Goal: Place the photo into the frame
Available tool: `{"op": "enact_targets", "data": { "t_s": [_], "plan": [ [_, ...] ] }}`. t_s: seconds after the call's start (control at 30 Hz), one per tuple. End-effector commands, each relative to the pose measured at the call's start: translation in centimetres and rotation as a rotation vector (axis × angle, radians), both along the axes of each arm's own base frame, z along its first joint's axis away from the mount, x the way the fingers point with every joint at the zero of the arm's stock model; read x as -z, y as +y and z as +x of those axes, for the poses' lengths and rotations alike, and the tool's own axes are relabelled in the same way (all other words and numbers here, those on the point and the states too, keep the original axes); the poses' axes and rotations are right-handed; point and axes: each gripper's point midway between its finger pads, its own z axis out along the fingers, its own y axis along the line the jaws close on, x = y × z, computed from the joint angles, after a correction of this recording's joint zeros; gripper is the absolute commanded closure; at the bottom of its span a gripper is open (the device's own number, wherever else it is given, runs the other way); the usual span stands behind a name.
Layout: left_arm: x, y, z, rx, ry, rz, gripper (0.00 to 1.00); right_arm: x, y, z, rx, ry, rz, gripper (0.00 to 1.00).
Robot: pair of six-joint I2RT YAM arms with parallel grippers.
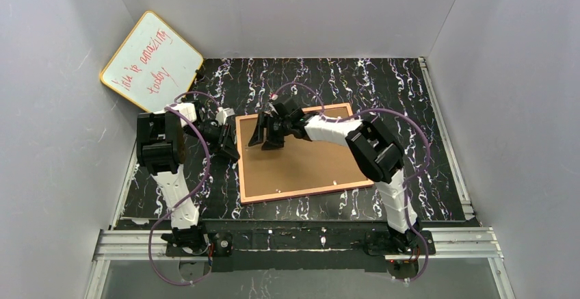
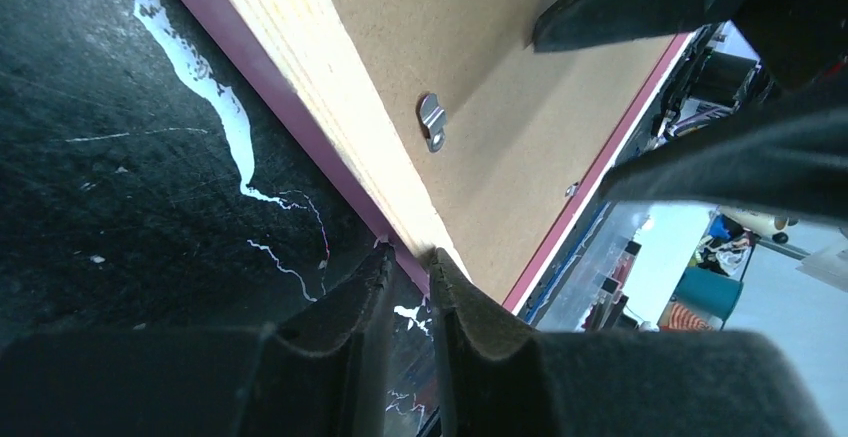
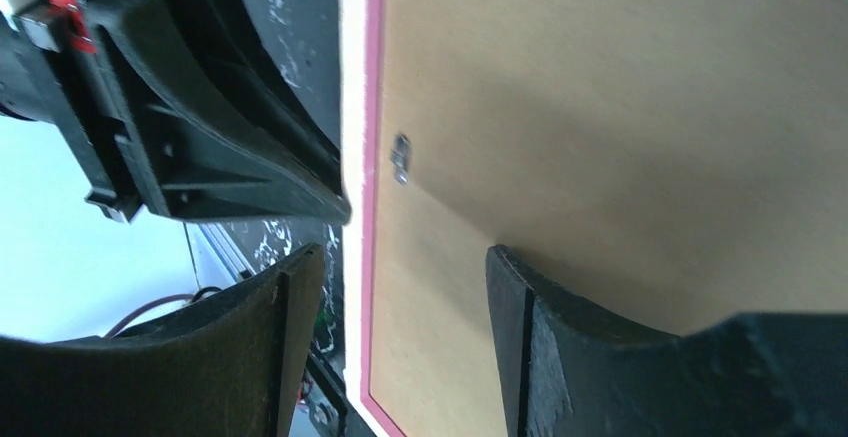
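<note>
The frame (image 1: 243, 196) lies face down on the black marbled table, pink rim around a light wood rear. The brown backing board (image 1: 301, 162) fills it. The photo is out of view. My left gripper (image 1: 231, 135) is at the frame's left edge; in the left wrist view it (image 2: 410, 257) is closed to a narrow gap on the frame's rim (image 2: 300, 67). My right gripper (image 1: 263, 138) is open over the frame's far left part. In the right wrist view it (image 3: 400, 252) straddles the pink rim (image 3: 375, 107), one finger over the board (image 3: 600, 107).
A yellow-edged whiteboard (image 1: 152, 61) with red writing leans in the back left corner. Small metal clips (image 2: 431, 122) sit along the frame's rear, one also in the right wrist view (image 3: 401, 158). Grey walls enclose the table on three sides.
</note>
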Motion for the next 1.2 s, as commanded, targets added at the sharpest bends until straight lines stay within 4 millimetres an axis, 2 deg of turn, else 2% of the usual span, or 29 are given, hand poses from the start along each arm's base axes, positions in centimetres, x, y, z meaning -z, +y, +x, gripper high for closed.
{"op": "enact_targets", "data": {
  "t_s": [0.0,0.2,0.43,1.17],
  "plan": [
    [2.0,0.6,0.1,0.015,-0.006,0.053,0.83,-2.7,3.5,1.5,-0.024,-0.065,0.1,0.33],
    [2.2,0.7,-0.2,0.023,-0.005,0.066,0.84,-1.4,4.8,1.2,-0.046,-0.03,0.105,0.37],
    [2.4,0.7,-0.4,0.026,-0.001,0.065,0.85,-0.2,5.5,1.0,-0.047,-0.004,0.107,0.38],
    [2.2,0.9,-0.1,0.038,-0.019,0.079,0.86,0.3,7.5,-0.5,-0.134,0.073,0.186,0.45]
  ]
}}
